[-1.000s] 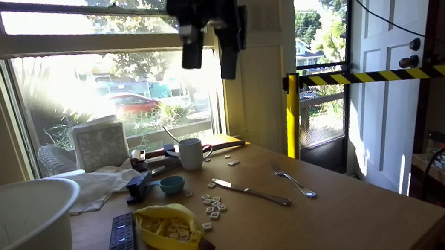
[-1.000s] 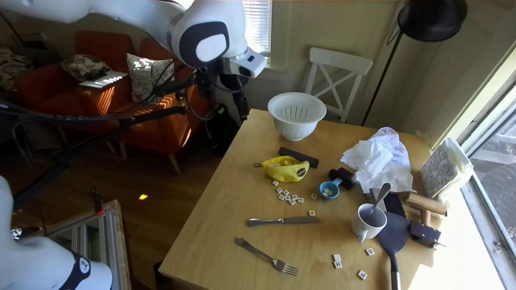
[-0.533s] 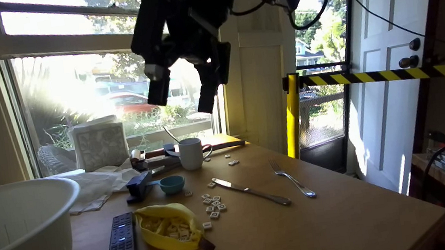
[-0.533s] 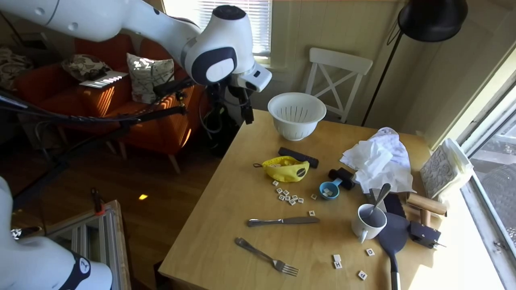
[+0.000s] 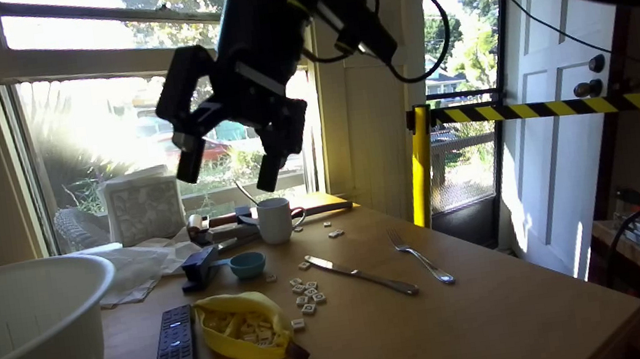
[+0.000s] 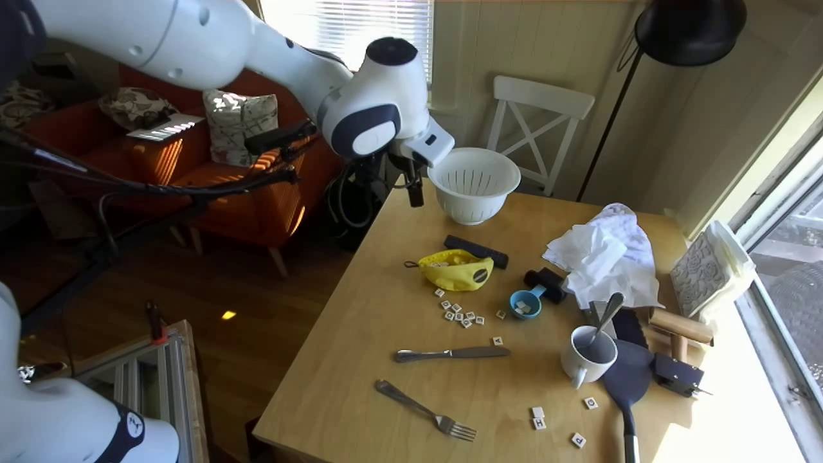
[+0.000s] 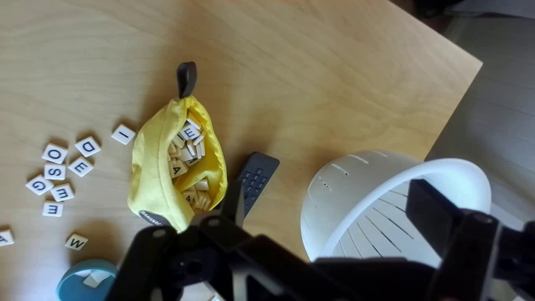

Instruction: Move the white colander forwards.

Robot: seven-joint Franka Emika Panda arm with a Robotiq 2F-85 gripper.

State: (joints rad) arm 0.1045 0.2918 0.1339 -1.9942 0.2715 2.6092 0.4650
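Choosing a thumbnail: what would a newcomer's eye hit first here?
Likely the open black two-fingered tool, dark against the bright window in an exterior view. Then the round white slotted colander at the far end of the wooden table in an exterior view. Third, the yellow banana-shaped fabric pouch of white letter tiles, beside the black remote.

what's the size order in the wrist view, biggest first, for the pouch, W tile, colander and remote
Largest to smallest, by what shows:
colander, partly hidden
pouch
remote, partly hidden
W tile
Nearness may make the tall colander look larger.
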